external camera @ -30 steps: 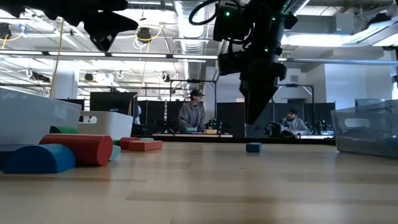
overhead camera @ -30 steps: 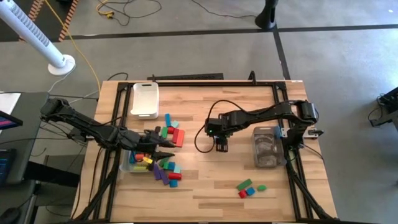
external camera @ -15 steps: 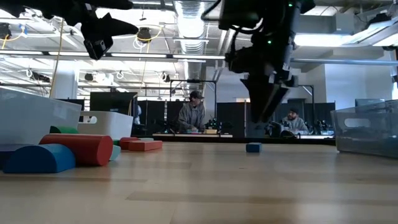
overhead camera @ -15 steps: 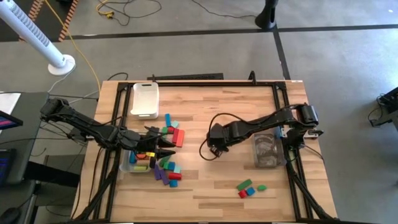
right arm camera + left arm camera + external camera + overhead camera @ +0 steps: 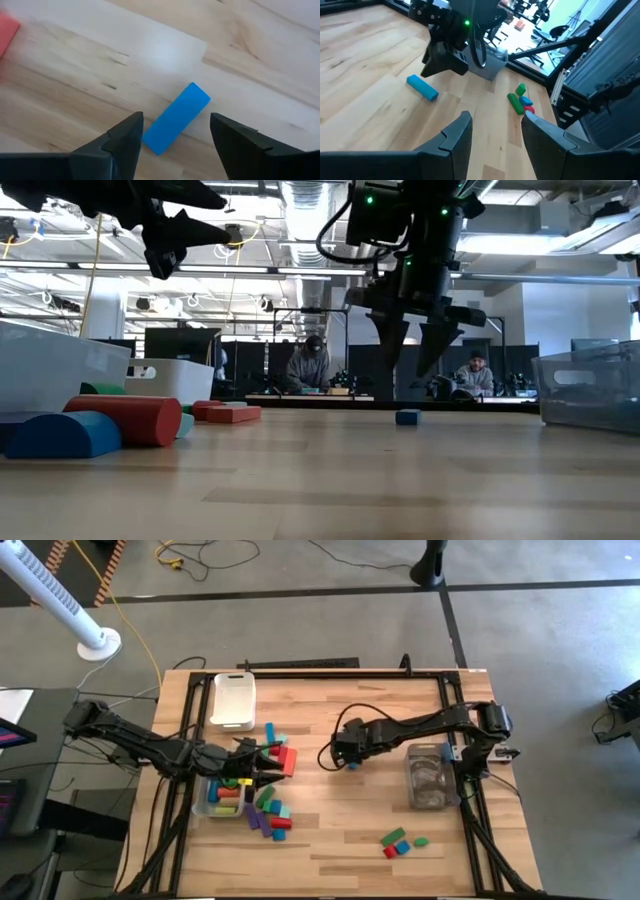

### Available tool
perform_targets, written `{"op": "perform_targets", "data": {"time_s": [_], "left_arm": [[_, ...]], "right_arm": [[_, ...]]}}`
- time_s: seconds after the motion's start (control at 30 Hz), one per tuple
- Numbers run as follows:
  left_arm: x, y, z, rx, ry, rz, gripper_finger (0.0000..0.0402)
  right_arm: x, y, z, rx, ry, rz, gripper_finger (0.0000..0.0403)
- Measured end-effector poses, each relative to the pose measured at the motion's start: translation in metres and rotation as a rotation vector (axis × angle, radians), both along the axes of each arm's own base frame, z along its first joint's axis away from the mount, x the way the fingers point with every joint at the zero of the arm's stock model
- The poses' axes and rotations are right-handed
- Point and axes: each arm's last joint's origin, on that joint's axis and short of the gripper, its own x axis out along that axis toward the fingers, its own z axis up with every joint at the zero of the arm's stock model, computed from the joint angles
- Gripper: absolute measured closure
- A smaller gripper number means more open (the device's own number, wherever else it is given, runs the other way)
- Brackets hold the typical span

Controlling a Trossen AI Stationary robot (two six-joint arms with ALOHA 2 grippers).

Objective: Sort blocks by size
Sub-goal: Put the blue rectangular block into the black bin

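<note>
One blue bar [image 5: 176,118] lies flat and alone on the wooden table [image 5: 330,840], near its middle. The right gripper [image 5: 414,348] hangs directly above the bar, fingers spread wide and empty; half a second ago it was tilted and lower, so it has now squared up over the bar, probably for a grasp.

The left gripper [image 5: 492,130] hovers over the main cluster of blocks [image 5: 268,780] at the table's left, fingers partly apart with nothing visible between them. It has barely moved during the last second.

A second, small group of blocks [image 5: 400,842] lies near the front right. A clear bin [image 5: 428,778] stands at the right edge, another clear bin [image 5: 203,808] at the left, and a white tray [image 5: 233,700] at the back left.

Beyond the table, the low view shows an open workshop with two people [image 5: 308,368] at benches.
</note>
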Motion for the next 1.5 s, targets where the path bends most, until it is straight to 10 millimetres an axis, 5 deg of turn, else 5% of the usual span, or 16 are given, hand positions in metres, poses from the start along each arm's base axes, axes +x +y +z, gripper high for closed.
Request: {"op": "perform_targets", "data": {"time_s": [0.23,0.53,0.83,1.5], "left_arm": [[0.001,0.007,-0.002,0.007,0.024,0.031,0.0239],[0.002,0.011,-0.003,0.019,0.028,0.052,0.0239],[0.002,0.011,-0.003,0.023,0.03,0.051,0.0239],[0.004,0.026,-0.003,0.022,0.03,0.124,0.0239]], "right_arm": [[0.0,-0.002,-0.003,0.045,-0.049,-0.147,0.0142],[-0.016,-0.009,-0.042,0.117,-0.059,-0.23,0.0142],[-0.011,-0.017,-0.049,0.108,-0.16,-0.188,0.0142],[-0.018,0.002,-0.057,0.059,0.003,0.058,0.0143]]}}
